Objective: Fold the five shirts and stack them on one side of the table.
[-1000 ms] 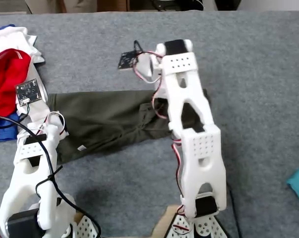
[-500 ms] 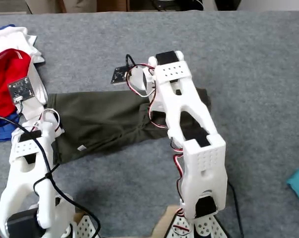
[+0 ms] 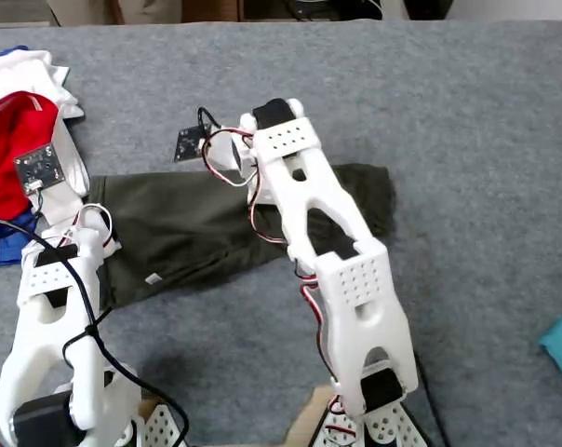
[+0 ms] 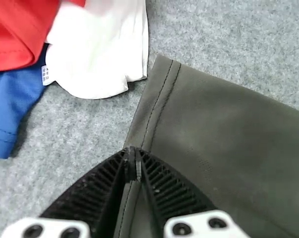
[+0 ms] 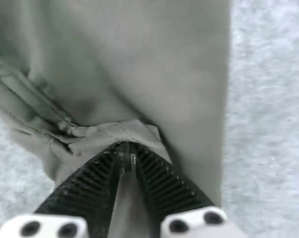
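Left gripper (image 4: pixel 133 161): jaws shut and empty just above the hemmed edge of the olive shirt (image 3: pixel 183 223), cloth lying flat beneath them.
Right gripper (image 5: pixel 127 151): clamped on a bunched fold of the same shirt, with a seam ridge just beyond its tips.
Olive shirt: spread on the table (image 3: pixel 486 112) between the 2 grippers, rumpled near the right one.
Pile (image 3: pixel 11 149): red, white and blue shirts heaped just beyond the left gripper; the white shirt (image 4: pixel 100 44) lies just beside the olive hem.
Stage: from where I stand, mid-fold on 1 of 5 (nothing looks neatly stacked yet).
Risk 1: the right gripper seems to hold only a thin fold, so a quick lift could pull it free.
Risk 2: the left grip sits at the very edge, so uneven pulling between the arms could slip the hem out or skew the fold.
Risk 3: a left-arm swing toward the pile could drag the white shirt along.
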`<state>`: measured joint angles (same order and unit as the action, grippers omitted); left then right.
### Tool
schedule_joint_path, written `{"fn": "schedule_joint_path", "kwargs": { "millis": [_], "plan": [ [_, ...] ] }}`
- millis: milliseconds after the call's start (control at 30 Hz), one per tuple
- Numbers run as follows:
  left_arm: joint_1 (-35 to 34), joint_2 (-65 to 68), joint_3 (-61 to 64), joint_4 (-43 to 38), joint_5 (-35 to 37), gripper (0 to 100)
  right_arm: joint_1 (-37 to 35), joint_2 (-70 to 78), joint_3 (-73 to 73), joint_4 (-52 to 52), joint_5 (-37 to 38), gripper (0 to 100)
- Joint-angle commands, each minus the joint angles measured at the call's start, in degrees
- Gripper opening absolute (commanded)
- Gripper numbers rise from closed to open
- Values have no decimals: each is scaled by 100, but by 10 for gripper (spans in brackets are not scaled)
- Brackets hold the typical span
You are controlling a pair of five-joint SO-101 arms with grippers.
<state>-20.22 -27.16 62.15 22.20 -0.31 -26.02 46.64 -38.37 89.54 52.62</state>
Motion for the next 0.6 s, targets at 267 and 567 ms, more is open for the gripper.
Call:
{"fn": "schedule_joint_path", "kwargs": {
  "millis": [267,567],
  "plan": [
    [18,-13,-404,237,35,95,725,-593,-875,985,-185,5],
    [-193,4,-1556,1811,-44,136,1209,-1631,-884,1284,-396,5]
  ]
}}
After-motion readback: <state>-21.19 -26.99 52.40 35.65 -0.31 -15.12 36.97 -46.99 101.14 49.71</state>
